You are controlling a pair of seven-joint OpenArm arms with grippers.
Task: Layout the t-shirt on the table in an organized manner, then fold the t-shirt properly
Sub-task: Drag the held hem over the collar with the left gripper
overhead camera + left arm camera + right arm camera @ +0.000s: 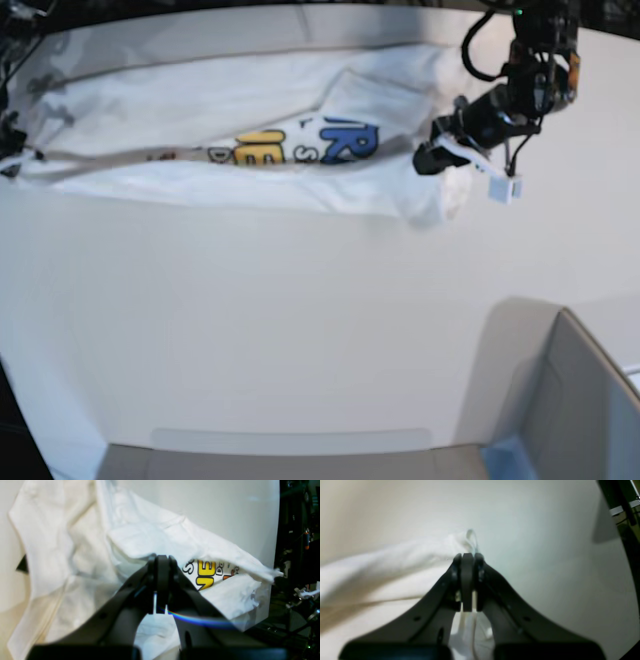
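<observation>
The white t-shirt (250,150) is held up, stretched in a long crumpled band over the far part of the white table (300,330), with blue and yellow letters showing at its middle. My left gripper (428,158) is shut on the shirt's right end. In the left wrist view the left gripper (162,561) pinches a raised fold of the shirt (75,542) beside the yellow letters. My right gripper (468,556) is shut on a white edge of the shirt (382,562) at the band's left end. In the base view that arm is mostly cut off at the left edge.
A grey box (575,400) stands at the near right corner of the table. The table's curved edge (275,530) runs close to the shirt's right end, with dark equipment beyond it. A small white block (500,188) hangs on a cable under the left arm.
</observation>
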